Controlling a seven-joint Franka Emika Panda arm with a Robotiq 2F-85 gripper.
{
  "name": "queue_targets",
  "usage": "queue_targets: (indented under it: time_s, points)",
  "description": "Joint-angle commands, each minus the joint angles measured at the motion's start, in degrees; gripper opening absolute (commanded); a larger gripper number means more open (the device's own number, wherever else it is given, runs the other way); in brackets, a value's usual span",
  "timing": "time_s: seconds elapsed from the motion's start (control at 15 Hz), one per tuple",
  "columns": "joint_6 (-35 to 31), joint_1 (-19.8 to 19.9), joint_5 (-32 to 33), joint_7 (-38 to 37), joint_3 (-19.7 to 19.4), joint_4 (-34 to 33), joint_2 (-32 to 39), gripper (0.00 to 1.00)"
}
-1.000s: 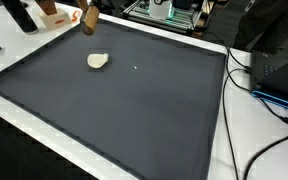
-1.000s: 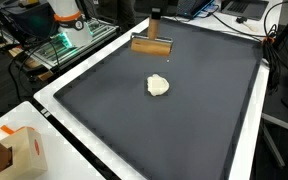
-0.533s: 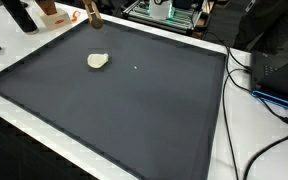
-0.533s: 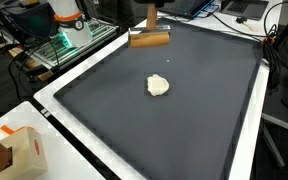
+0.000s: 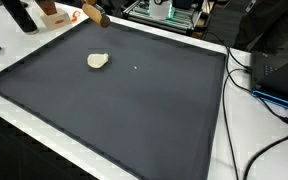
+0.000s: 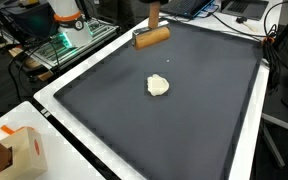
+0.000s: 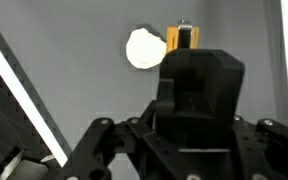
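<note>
At 12 o'clock from the pale lump [image 6: 158,86], over the black mat's [image 6: 184,125] far edge: gripper [image 6: 153,27], half open, holding a wooden cylinder [image 6: 152,37] by its handle.

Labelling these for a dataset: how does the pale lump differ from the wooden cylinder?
The pale lump is whitish and rounded; the wooden cylinder is brown and elongated. The lump lies mid-mat; the cylinder is tilted at the far edge. Both are small against the black mat.
</note>
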State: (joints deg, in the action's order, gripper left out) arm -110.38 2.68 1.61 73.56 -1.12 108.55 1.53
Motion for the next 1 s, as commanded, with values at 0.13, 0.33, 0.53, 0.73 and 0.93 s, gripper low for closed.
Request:
queue_targets:
  time_s: [0.13, 0.33, 0.53, 0.73, 0.93]
  points:
    - [0.06, -0.18, -0.11, 0.68, -0.17, -0.11, 0.02, 0.49]
    - [0.03, -0.18, -0.11, 0.75, -0.17, -0.10, 0.00, 0.24]
    - [-3.17, -0.39, 0.96, 2.95, 0.08, 0.60, 1.60, 0.24]
    - [-9.23, -0.60, 2.41, 1.03, 0.22, 2.19, 3.62, 0.24]
    - [-15.67, -0.69, 5.47, -1.03, 0.28, 4.19, 6.04, 0.24]
